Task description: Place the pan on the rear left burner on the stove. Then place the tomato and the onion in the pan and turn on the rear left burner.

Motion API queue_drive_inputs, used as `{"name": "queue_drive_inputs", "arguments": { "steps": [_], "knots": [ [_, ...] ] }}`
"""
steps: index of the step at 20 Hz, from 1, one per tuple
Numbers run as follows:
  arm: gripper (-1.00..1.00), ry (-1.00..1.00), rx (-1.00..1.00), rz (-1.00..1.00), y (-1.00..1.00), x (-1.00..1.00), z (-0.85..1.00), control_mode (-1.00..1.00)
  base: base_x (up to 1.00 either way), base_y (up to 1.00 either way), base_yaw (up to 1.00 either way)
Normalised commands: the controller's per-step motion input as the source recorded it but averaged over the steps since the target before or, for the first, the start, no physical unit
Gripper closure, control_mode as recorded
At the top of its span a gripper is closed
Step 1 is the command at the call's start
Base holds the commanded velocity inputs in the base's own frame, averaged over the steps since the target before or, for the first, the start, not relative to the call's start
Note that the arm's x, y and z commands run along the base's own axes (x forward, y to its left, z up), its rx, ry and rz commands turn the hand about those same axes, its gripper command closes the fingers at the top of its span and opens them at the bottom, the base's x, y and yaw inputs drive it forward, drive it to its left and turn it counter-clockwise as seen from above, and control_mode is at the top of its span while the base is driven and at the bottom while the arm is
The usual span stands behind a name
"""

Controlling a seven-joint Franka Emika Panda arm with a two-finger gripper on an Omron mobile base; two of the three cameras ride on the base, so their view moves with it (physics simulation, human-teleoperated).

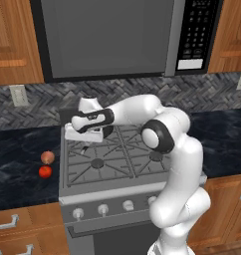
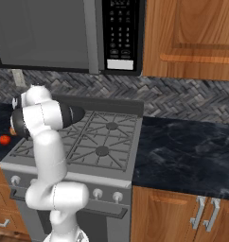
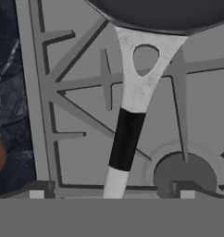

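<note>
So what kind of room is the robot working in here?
A home kitchen, by the look of it. There is a gas stove with four burners and front knobs, a microwave mounted above it, and wooden cabinets around a dark stone counter.

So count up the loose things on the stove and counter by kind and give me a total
Pan: 1
Tomato: 1
Onion: 1
Total: 3
</note>
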Motion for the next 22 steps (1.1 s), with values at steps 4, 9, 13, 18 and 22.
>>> {"name": "queue_drive_inputs", "arguments": {
  "steps": [4, 9, 13, 18, 22],
  "knots": [
    [-1.0, -0.01, 0.0, 0.15, 0.14, -0.24, 0.1, -1.0, 0.0, 0.0, 0.0],
    [-1.0, -0.03, 0.0, 0.2, 0.22, -0.23, 0.08, -1.0, 0.0, 0.0, 0.0],
    [-1.0, -0.05, 0.0, 0.2, 0.26, -0.19, 0.12, -1.0, 0.0, 0.0, 0.0],
    [-1.0, -0.05, 0.0, 0.19, 0.3, -0.11, 0.1, -1.0, 0.0, 0.0, 0.0],
    [-1.0, -0.01, 0.0, 0.17, 0.4, 0.0, 0.02, -1.0, 0.0, 0.0, 0.0]
  ]
}}
